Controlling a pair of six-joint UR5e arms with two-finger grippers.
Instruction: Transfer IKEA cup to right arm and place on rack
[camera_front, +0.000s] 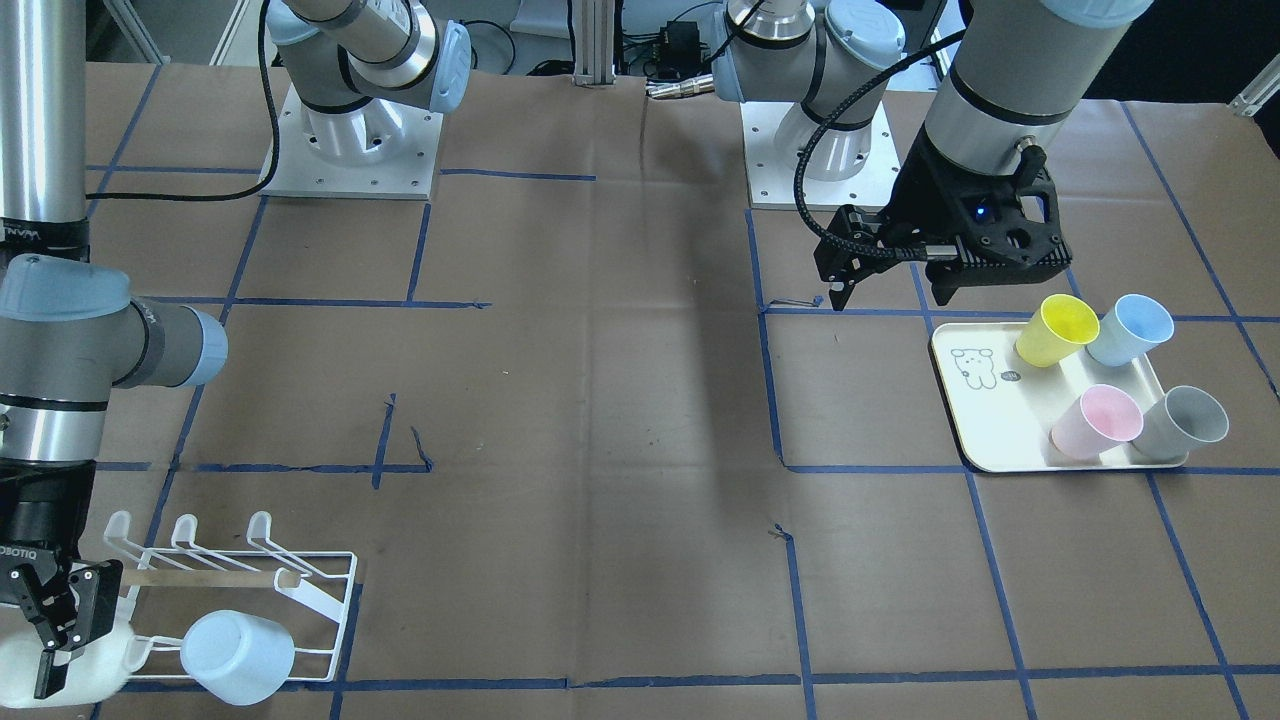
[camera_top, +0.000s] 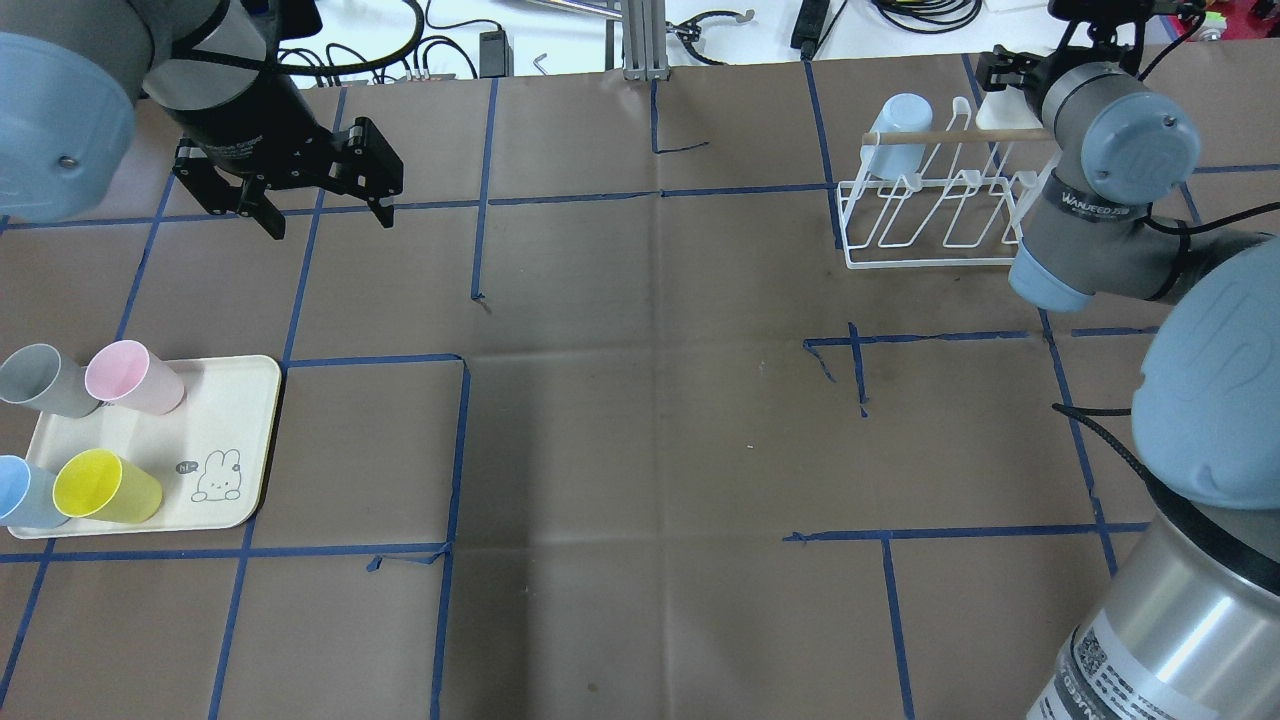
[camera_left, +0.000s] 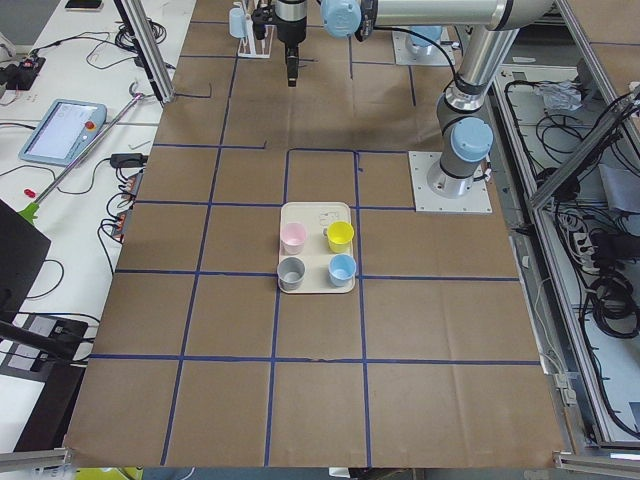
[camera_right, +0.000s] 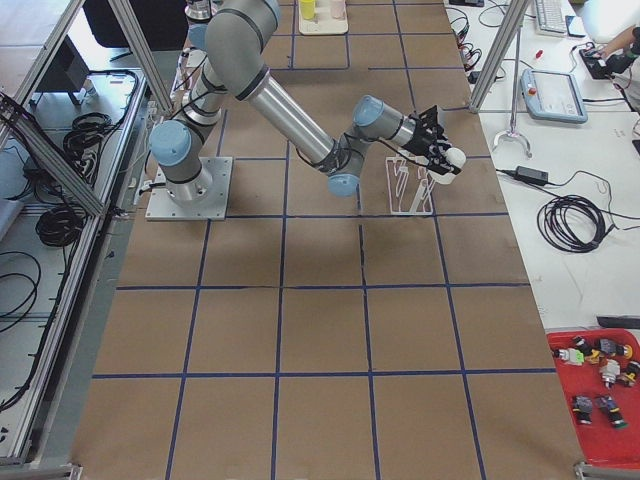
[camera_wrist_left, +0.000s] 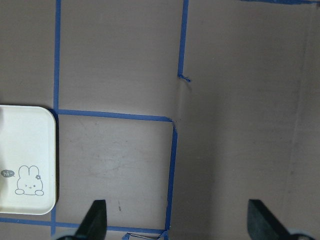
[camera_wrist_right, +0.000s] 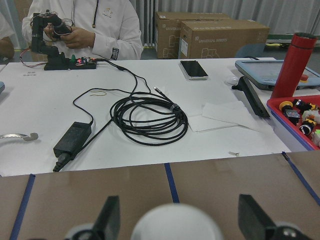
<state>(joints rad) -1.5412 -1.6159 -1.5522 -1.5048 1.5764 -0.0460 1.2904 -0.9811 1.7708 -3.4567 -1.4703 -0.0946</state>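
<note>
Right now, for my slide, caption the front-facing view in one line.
Right gripper open around a white cup at the rack beside a pale blue cup; left gripper open near the tray.

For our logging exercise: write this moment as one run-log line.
left end effector: open, empty, above table | right end effector: open around white cup at rack | blue cup: on rack | tray: four cups

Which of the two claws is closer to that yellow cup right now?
The left gripper hangs open above the table near the tray holding the yellow cup; the right gripper is far across, at the rack.
</note>
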